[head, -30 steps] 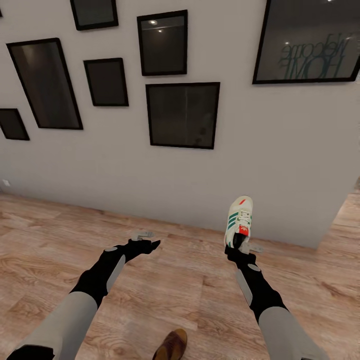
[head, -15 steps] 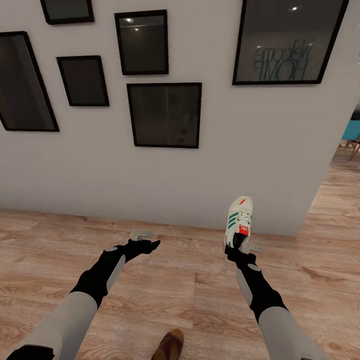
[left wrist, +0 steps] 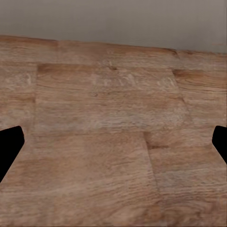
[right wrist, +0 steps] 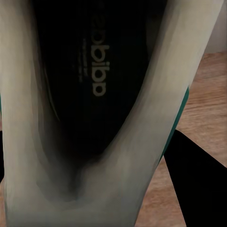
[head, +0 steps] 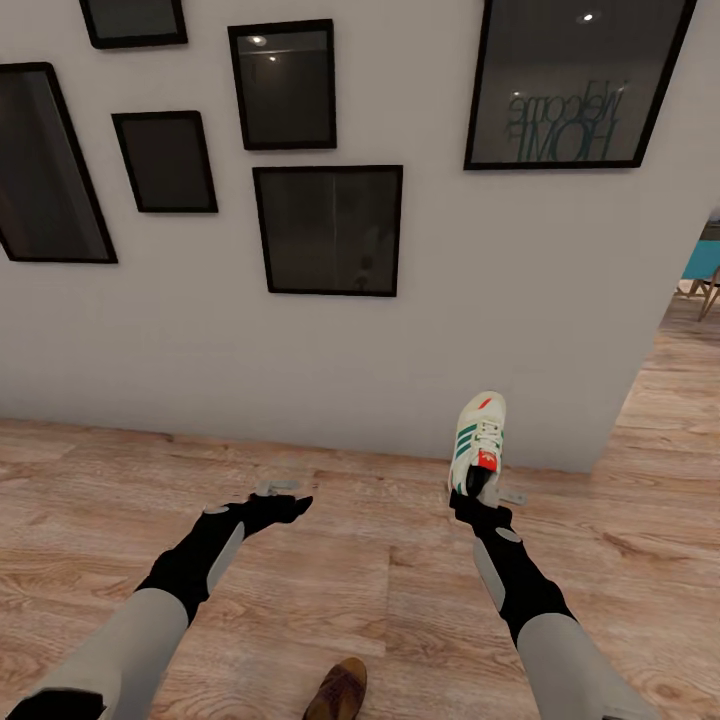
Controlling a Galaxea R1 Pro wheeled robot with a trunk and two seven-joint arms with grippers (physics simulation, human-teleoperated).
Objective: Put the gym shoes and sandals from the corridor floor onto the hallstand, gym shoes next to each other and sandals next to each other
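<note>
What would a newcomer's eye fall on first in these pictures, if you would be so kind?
First, the white gym shoe with green stripes, held toe-up in the right hand above the wood floor, in front of the grey wall. Next, the cluster of black picture frames on that wall, one reading "Welcome HOME" mirrored. The left hand is open with nothing in it, and a brown sandal lies on the floor at the head view's bottom edge.

Matt wood-grain planks on the corridor floor [head: 330,590]; plain matt grey wall [head: 200,330]; glossy dark glass in black picture frames [head: 328,230]; the gym shoe [head: 477,440] looks like smooth white leather with a dark cloth-like insole; brown leather sandal [head: 338,692]
</note>
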